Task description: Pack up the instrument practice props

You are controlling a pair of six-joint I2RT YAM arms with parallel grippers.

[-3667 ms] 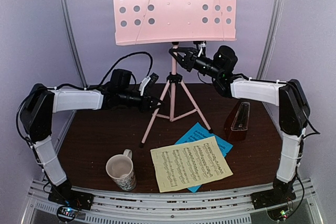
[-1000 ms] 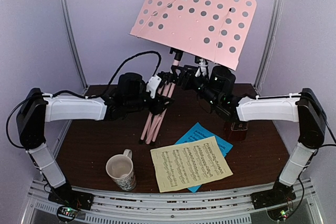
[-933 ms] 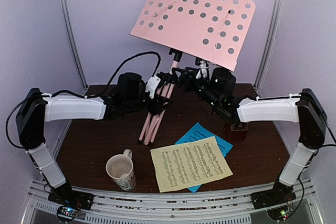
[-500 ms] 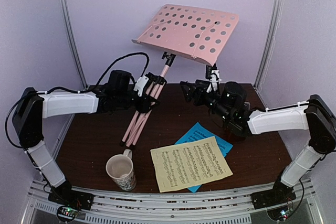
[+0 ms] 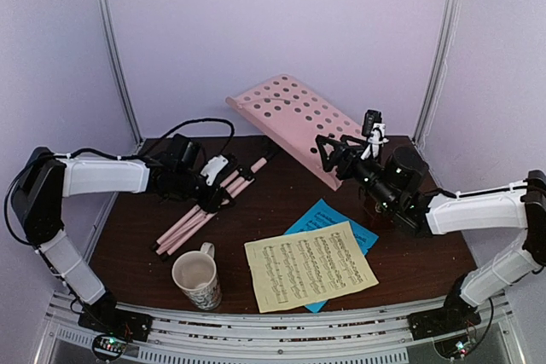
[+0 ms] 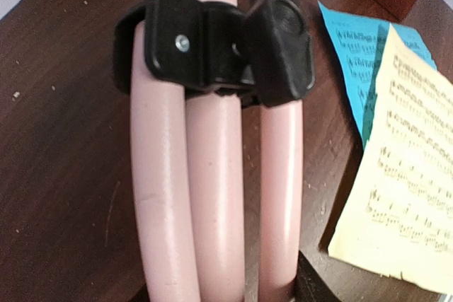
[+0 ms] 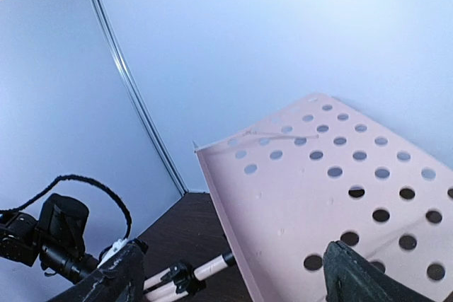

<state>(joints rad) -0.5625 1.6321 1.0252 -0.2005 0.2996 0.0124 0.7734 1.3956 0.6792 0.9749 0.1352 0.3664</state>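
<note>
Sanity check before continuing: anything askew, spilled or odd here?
Stand lies low across the table, legs folded, in the left gripper; its desk slants up at the back. Yellow sheet sits crooked over the blue one. Mug upright, no spill.

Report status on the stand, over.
Left claw clamped on the folded stand legs. Right claw open beside the pink desk. Mug near the leg tips; sheets not yet packed.

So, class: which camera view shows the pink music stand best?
The top external view: the whole music stand is visible, end to end. The left wrist view shows only its folded legs; the right wrist view, mostly its perforated desk.
</note>
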